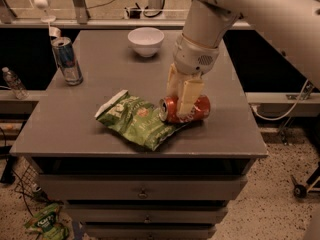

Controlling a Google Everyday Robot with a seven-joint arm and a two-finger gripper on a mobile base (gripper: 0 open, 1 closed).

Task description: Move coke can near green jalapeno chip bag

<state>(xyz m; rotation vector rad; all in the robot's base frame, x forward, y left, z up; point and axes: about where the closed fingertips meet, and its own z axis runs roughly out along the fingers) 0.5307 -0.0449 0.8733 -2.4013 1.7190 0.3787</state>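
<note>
With the end effector (179,108), grips the can (200,108) across its middle from above. Holds it on its side, low over the desk (100,84), silver end just beside the right edge of the bag (137,121). Beyond, a bowl (145,40) at the back and a blue can (67,61) at back left.

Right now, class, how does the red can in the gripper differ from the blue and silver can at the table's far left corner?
The red can lies on its side; the blue can stands upright. The red can is shorter, the blue can taller and slimmer. The gripper grips the red can beside the chip bag; the blue can stands alone, untouched. Both are drink cans with silver tops.
</note>
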